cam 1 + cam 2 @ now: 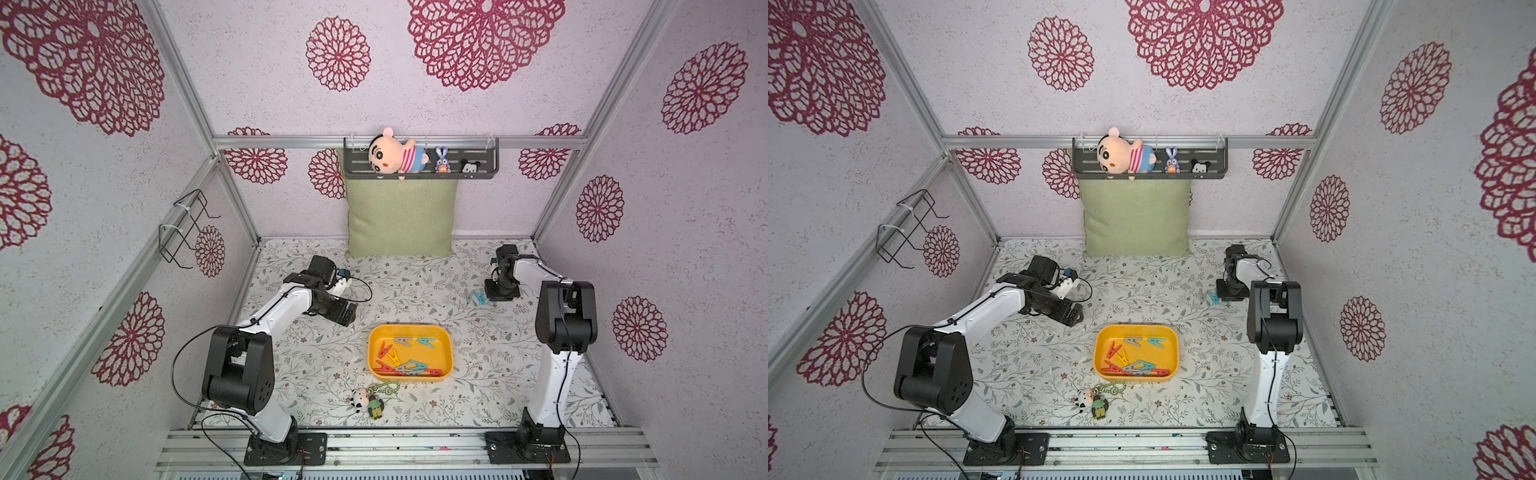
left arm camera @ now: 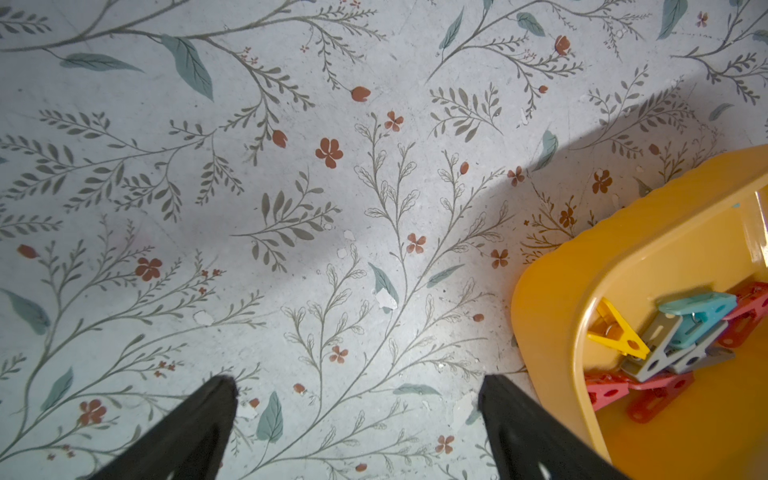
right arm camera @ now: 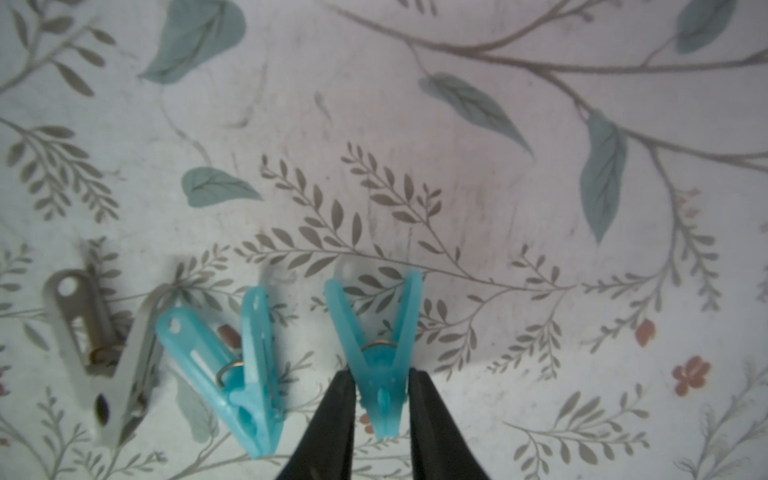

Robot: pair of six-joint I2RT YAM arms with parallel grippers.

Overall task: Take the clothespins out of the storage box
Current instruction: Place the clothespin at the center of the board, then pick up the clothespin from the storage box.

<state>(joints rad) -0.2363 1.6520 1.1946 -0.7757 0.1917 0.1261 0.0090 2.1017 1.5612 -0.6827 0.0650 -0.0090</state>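
- The clothespins mostly lie inside the storage box, in red, yellow, grey and teal. Several are heaped against its near wall, and 1 grey and 1 teal lie apart by its far wall.
- The storage box is a shallow yellow tray with rounded corners. It sits on the floral tablecloth between my 2 arms.
- 3 clothespins are out on the cloth, well beyond the storage box's far right corner.
- 2 of them are a grey clothespin and a teal clothespin, lying just beside each other.
- The 3rd is a second teal clothespin. It sits between the fingers of my right pincer, with its open V end pointing away from the wrist.
- My right pincer's jaws stand narrow, 1 close against each flank of that peg. I cannot tell whether they press on it or only bracket it.
- My left pincer hangs off the storage box's far left corner. Its jaws are spread wide with only cloth between them.
- A plush keychain with a green chain lies just off the storage box's near edge.
- A green cushion leans on the back wall, well beyond the storage box's far side.
- Higher on that wall is a dark grey shelf holding a plush doll and 2 small figures.
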